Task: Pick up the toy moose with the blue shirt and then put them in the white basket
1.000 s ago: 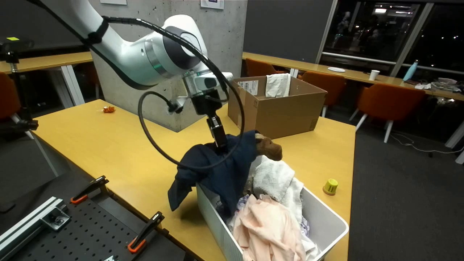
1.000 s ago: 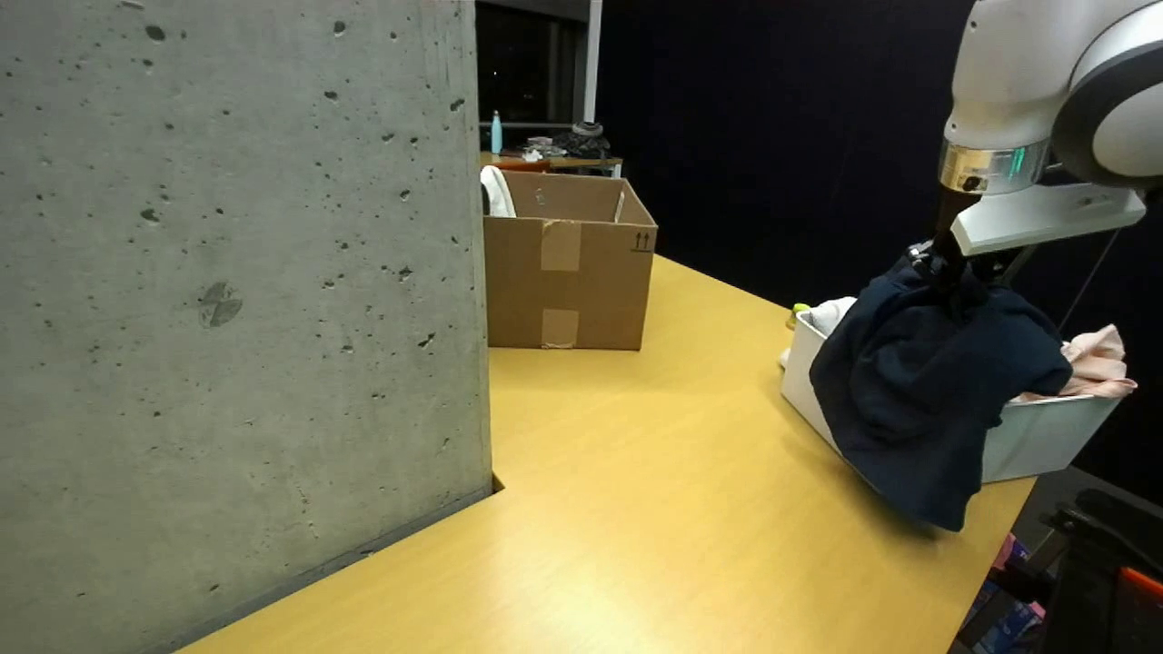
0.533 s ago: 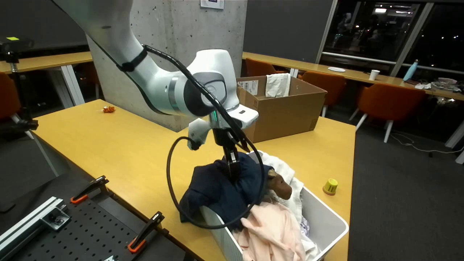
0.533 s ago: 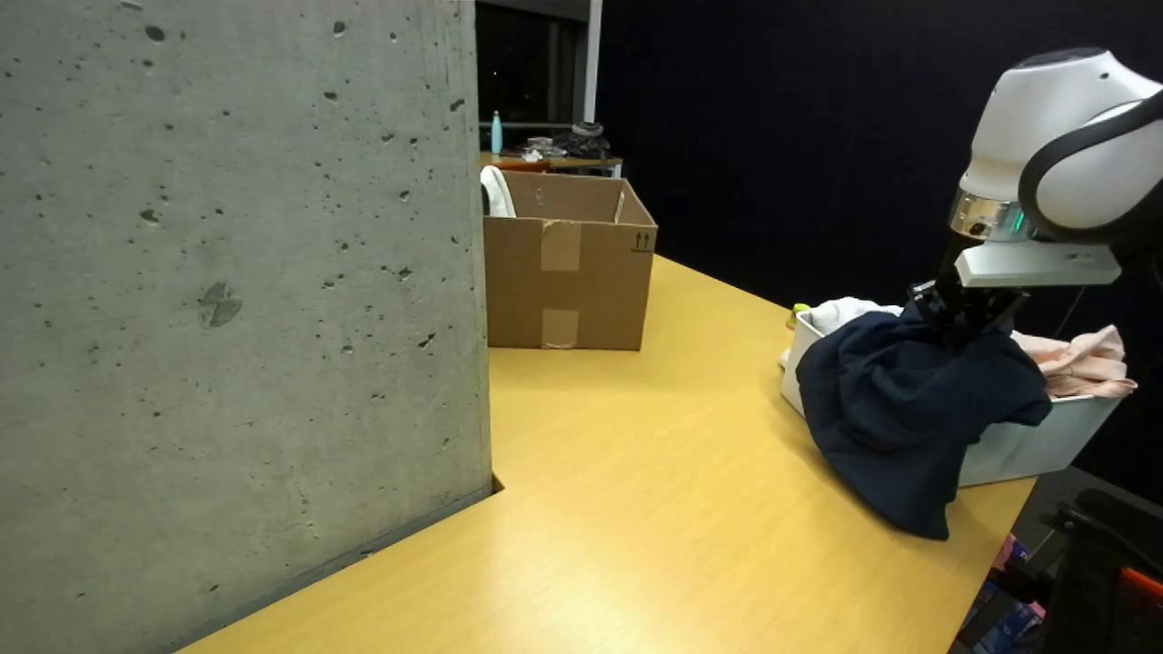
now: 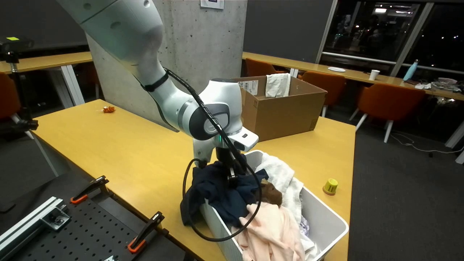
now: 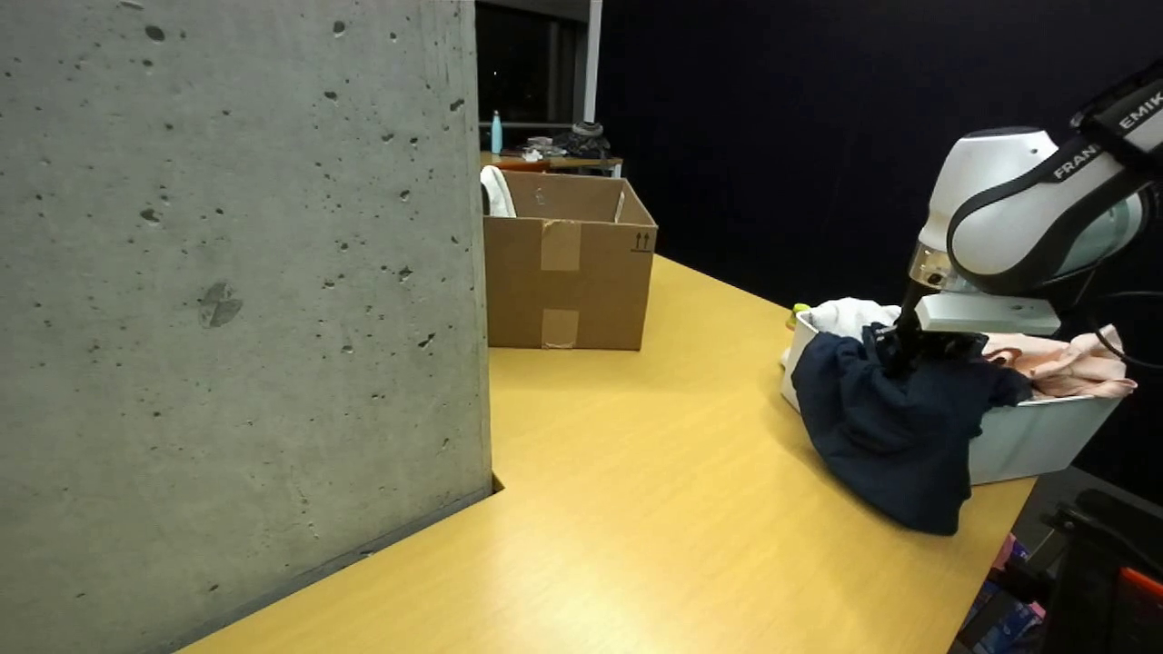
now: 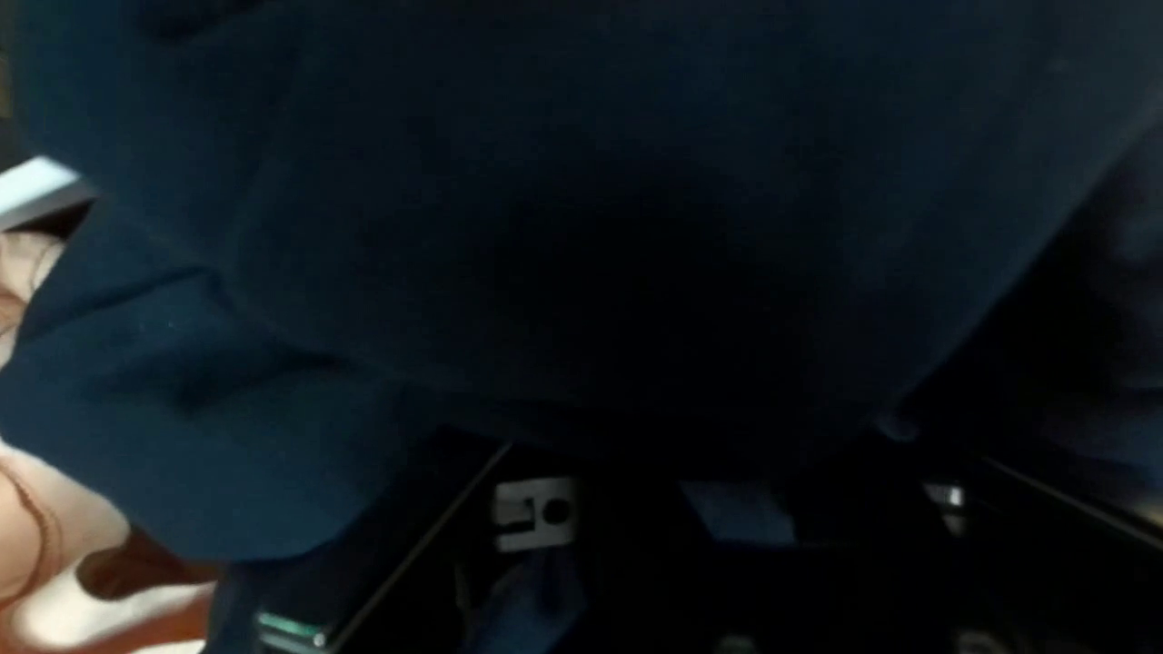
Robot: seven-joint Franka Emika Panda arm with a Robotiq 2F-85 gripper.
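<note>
- Seeing brown plush moose toy [image 5: 272, 194] partly inside long white plastic basket [image 5: 322, 221], showing head between crumpled pale pink cloth [image 5: 270, 232] and white terry towel [image 5: 275, 170].
- Spilling loose navy-blue fabric shirt [image 5: 214, 188] over basket rim, hanging it outside above yellow wood-toned bench [image 6: 681, 436] in both exterior views.
- Pointing black robot gripper [image 5: 232, 179] down into shirt folds.
- Hiding jaws in dark cloth, even in wrist view; opening them.
- Filling most of wrist view with dark shirt, catching pink and white at left edge.
- Standing small yellow tapered item [image 5: 330, 186] on bench, apart from basket; parking brown cardboard box [image 5: 290, 116] farther back, hanging white cloth [image 5: 278, 85] over its edge.
</note>
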